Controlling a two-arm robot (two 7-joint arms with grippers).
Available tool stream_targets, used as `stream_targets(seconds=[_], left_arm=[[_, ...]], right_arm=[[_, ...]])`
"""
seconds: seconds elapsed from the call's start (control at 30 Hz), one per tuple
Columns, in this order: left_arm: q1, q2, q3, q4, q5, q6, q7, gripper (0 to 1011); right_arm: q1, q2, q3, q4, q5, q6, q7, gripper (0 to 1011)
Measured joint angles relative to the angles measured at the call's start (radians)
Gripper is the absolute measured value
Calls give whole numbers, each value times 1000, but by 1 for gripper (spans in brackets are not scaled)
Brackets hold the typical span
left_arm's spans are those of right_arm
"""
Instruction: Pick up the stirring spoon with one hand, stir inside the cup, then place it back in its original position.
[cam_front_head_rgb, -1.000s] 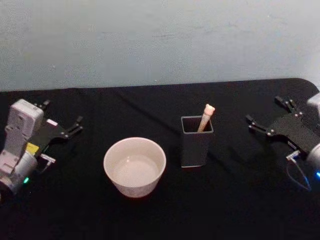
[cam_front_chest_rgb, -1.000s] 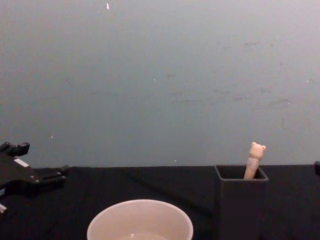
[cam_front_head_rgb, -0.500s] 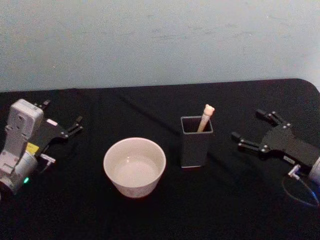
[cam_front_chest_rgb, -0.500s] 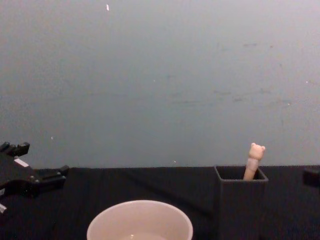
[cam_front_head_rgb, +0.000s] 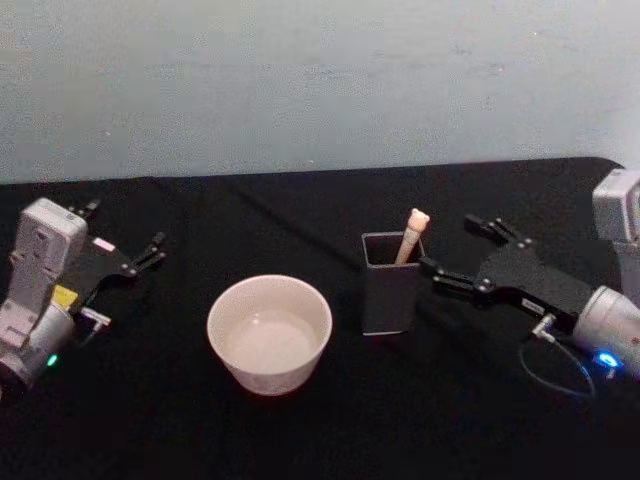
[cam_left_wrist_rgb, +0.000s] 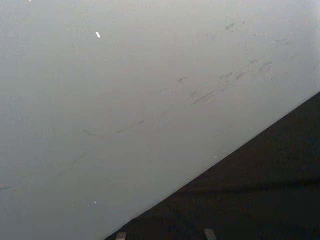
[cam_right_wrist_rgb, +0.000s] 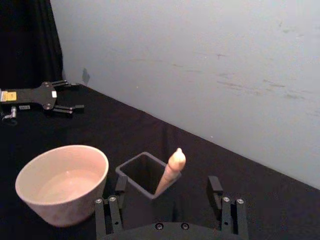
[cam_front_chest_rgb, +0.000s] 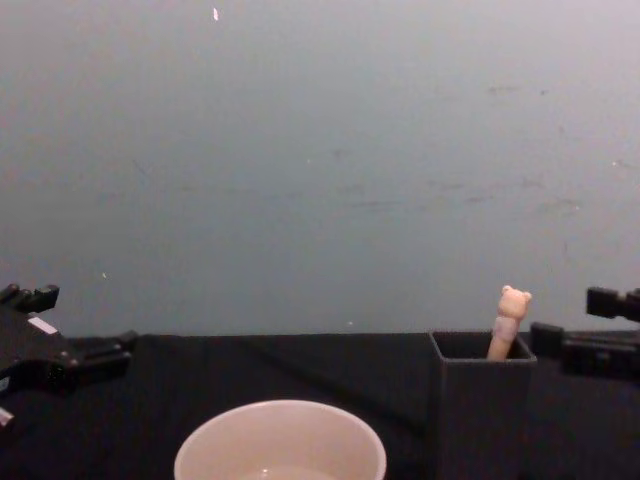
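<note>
The small stirring spoon with its pale beige bear-topped handle (cam_front_head_rgb: 411, 236) stands tilted in the tall dark grey square holder (cam_front_head_rgb: 390, 300), just ahead of my right pincer (cam_front_head_rgb: 450, 246). That pincer's fingers are spread apart, level with the holder's mouth. One fingertip is right at the holder's rim, and I can't tell whether it touches. The wide round cream-white cup (cam_front_head_rgb: 268, 377) sits beyond the holder from that pincer, on the black-covered counter (cam_front_head_rgb: 300, 430). My left pincer (cam_front_head_rgb: 122, 230) rests well past the cup at the counter's far side, fingers also apart.
</note>
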Motion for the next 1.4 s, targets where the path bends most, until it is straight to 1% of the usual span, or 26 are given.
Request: stream_targets(seconds=[0.17, 0.3, 0.33, 0.63, 1.0, 1.4], left_arm=[[0, 0, 0, 0, 0, 0, 0, 1001], [0, 0, 0, 0, 0, 0, 0, 1001], [0, 0, 0, 0, 0, 0, 0, 1001], [0, 0, 0, 0, 0, 0, 0, 1001], [0, 0, 0, 0, 0, 0, 0, 1001], [0, 0, 0, 0, 0, 0, 0, 1001]], right_arm=[[51, -47, -12, 41, -3, 39, 16, 1002], [75, -70, -16, 61, -4, 60, 21, 1002], [87, -81, -18, 71, -7, 70, 23, 1002], [136, -126, -27, 118, -12, 123, 20, 1002], [166, -150, -30, 152, 0, 167, 18, 1002], [173, -153, -32, 156, 7, 177, 17, 1002]])
